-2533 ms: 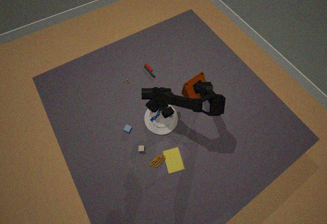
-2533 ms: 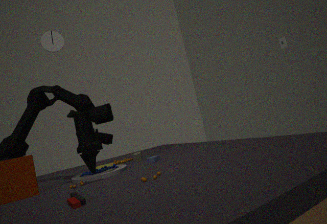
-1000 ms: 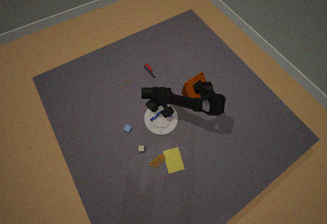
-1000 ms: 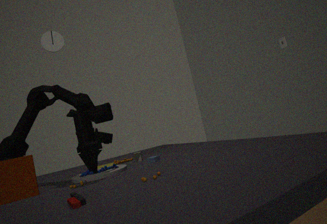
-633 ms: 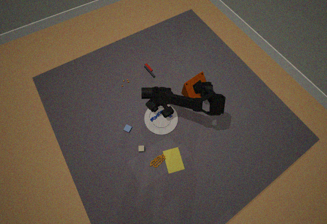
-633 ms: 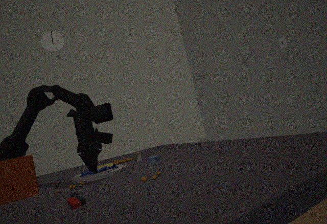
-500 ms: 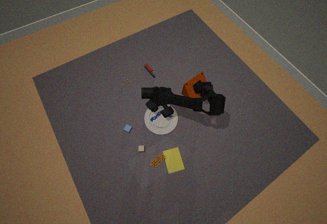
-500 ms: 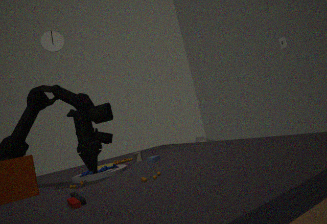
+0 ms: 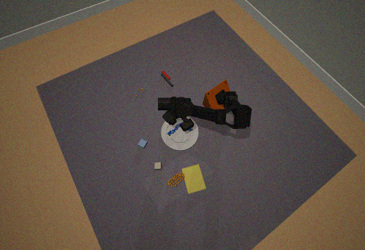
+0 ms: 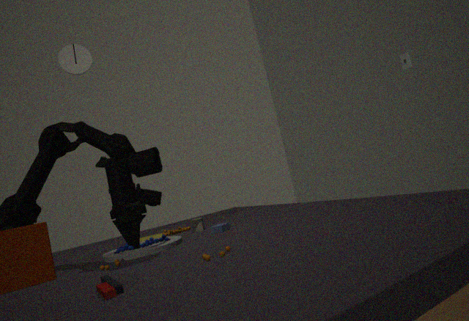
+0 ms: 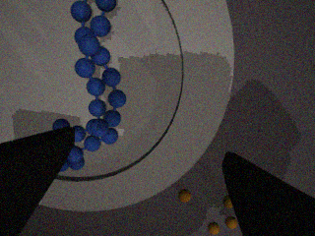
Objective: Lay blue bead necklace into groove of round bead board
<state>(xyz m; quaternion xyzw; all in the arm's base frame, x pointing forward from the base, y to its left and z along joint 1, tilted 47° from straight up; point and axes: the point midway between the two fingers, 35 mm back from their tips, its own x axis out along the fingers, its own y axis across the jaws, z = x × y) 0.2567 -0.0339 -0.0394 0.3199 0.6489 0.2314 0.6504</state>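
Claw point(image 11: 148, 169) hangs wide open over the round board point(image 9: 191, 141) w/ nothing between its fingers — the blue necklace point(image 11: 95, 84) lies loose on the board's flat face, not in the groove point(image 11: 179, 93).

In the wrist view the strand runs as a doubled line from the top edge down toward the lower left, its bottom end bunched right at the left finger point(image 11: 34, 167) and partly tucked behind it. The right finger sits well off to the other side, past the board's rim, above the counter point(image 9: 265, 153) near a few loose orange beads point(image 11: 185, 196). So the beads lie toward the claw's left side, not centred in the gap; long axis runs roughly away from the claw, inside the dark ring of the groove and touching it only near the lower end, as far as can be told.

Top view agrees: blue beads point(image 9: 174, 129) show just beside the dark claw, on the arm-side half of the board. Exterior view has the claw tip low, almost at the board.

Judgement: any re-grip means shifting left toward the bunched end first; the strand then needs spreading outward to the ring.
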